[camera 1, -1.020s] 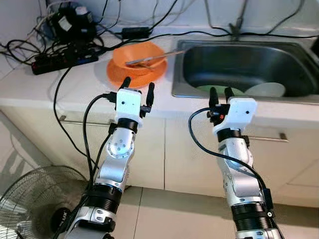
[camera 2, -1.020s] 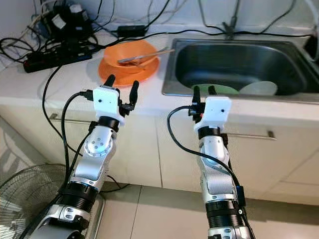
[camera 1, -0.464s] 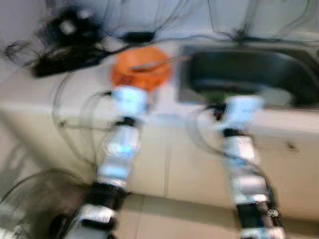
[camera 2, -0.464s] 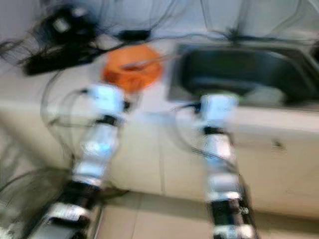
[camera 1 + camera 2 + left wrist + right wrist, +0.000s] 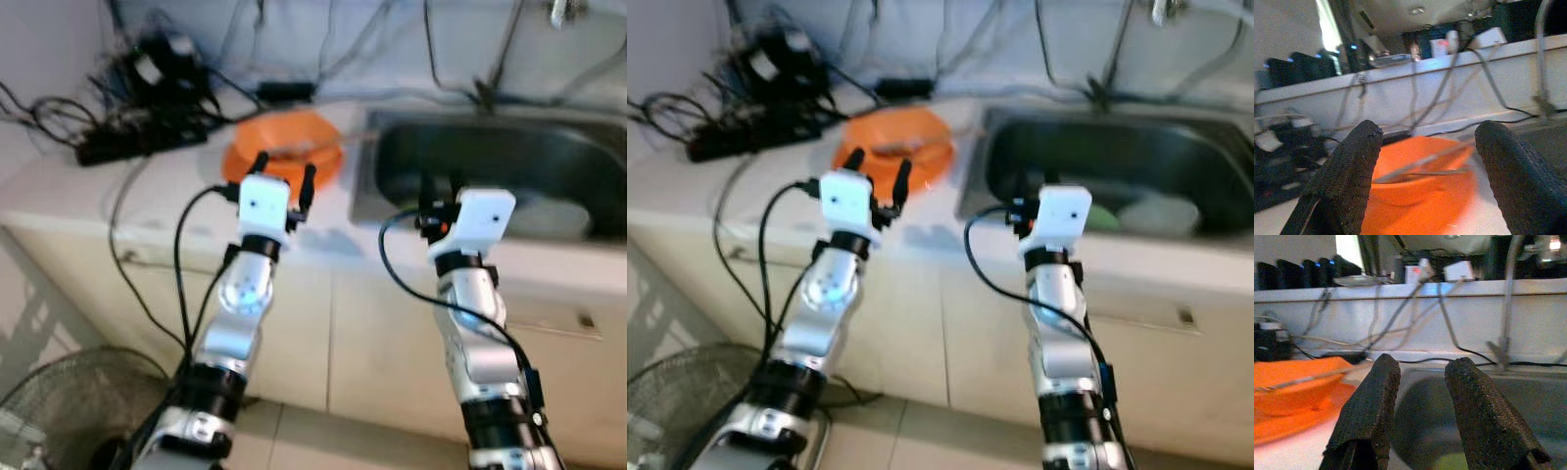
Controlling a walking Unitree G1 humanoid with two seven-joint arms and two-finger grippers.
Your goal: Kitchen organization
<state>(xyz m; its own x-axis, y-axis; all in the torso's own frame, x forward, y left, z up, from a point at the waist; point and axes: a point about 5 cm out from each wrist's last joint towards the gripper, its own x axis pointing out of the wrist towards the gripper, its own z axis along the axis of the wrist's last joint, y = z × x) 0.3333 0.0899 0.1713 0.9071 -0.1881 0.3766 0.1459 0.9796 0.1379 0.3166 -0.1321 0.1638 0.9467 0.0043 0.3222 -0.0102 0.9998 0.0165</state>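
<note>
While both silver arms are raised in front of the kitchen surface (image 5: 118, 186), the left gripper (image 5: 284, 174) stands at the front edge of it with its jaws spread wide and holding nothing, just before the orange bowl (image 5: 284, 147). That bowl sits on an orange plate (image 5: 328, 166) on the pale surface, just beside the left rim of the steel sink (image 5: 470, 147), and thin metal utensils (image 5: 1425, 164) lie across the bowl, seen plainly between the black fingers (image 5: 1349, 176) in the left wrist view. The right gripper (image 5: 438, 188) is held at the near rim of the sink, its jaws parted narrowly and empty; its wrist view looks between its fingers (image 5: 1374, 416) into the dark basin, with the orange ware off to one side. Inside the sink lie a green dish (image 5: 1100, 216) and a white dish (image 5: 554, 217), touching or nearly so; the blur keeps me from telling which. At the back left of the surface a black power strip (image 5: 127, 147) and a tangle of black cables (image 5: 59, 113) rest against the wall. Below, pale cabinet doors (image 5: 323, 323) face the robot, and a floor fan (image 5: 69, 401) stands on the tiled floor (image 5: 960, 431) at the lower left.
</note>
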